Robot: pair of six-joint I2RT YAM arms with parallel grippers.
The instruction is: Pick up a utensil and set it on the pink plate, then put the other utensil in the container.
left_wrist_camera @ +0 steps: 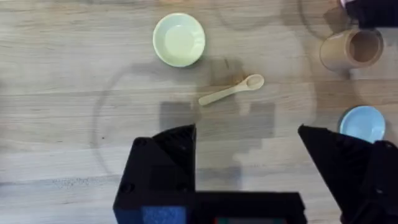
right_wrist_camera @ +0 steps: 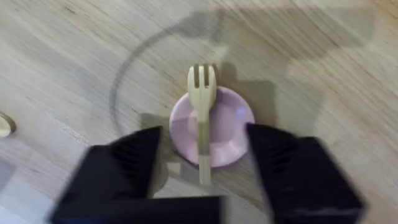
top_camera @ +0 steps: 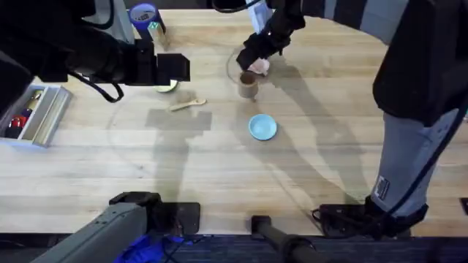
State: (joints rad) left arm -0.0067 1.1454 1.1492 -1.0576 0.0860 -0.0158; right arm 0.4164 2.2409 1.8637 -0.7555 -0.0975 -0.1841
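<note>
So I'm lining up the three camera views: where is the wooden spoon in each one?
Overhead: the spoon lies left of centre on the table, left of the cup.
Left wrist: the spoon lies mid-frame, beyond the open fingers, with the cup toward the right edge.
Right wrist: I cannot make the spoon out.
Shared landmark: the cup, in the overhead and left wrist views.

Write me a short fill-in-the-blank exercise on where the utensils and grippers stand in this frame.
1. The wooden fork lies across the ____ plate.
2. The wooden spoon lies on the table beside the ____ plate.
3. The right gripper, above the fork, has its fingers ____.
4. The tan cup stands upright with ____ inside it.

Missing words: pink; yellow-green; open; nothing
</note>
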